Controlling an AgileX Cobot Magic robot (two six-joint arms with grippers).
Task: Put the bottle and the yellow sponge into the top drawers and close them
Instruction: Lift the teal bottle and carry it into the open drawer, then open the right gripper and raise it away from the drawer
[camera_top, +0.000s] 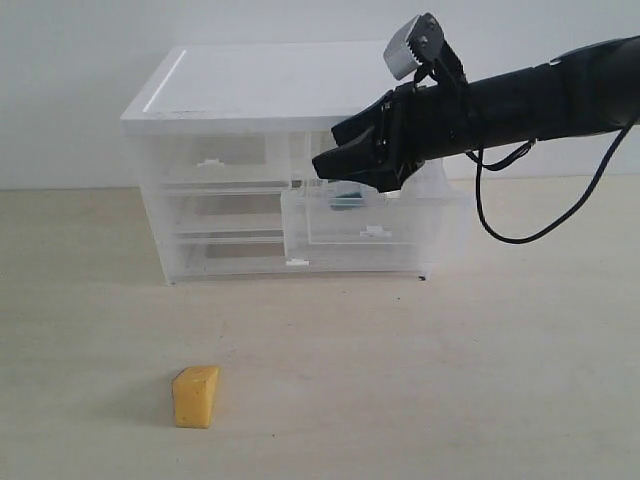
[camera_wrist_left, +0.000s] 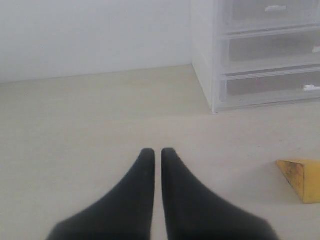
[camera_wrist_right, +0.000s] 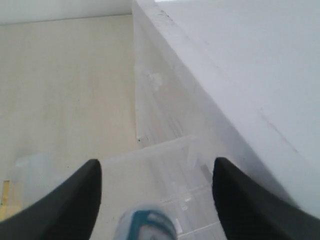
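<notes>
Yellow sponge (camera_top: 195, 396) on beige surface (camera_top: 450, 380) | white wall (camera_top: 80, 80) behind cabinet (camera_top: 250, 85)

The yellow sponge (camera_top: 196, 396) is sitting alone on the table (camera_top: 480, 380), well apart from the cabinet (camera_top: 250, 90) — bare surface is lying open on every side of it and above it. The right top drawer (camera_top: 372, 232) is standing pulled out with its mouth open upward, but the right gripper (camera_top: 328, 150) is hanging over it with jaws spread, and the bottle (camera_wrist_right: 147, 225) is taking up part of its floor. The left top drawer (camera_top: 230, 160) is sitting pushed in under the white top, offering only its front and handle (camera_top: 209, 162).
</notes>
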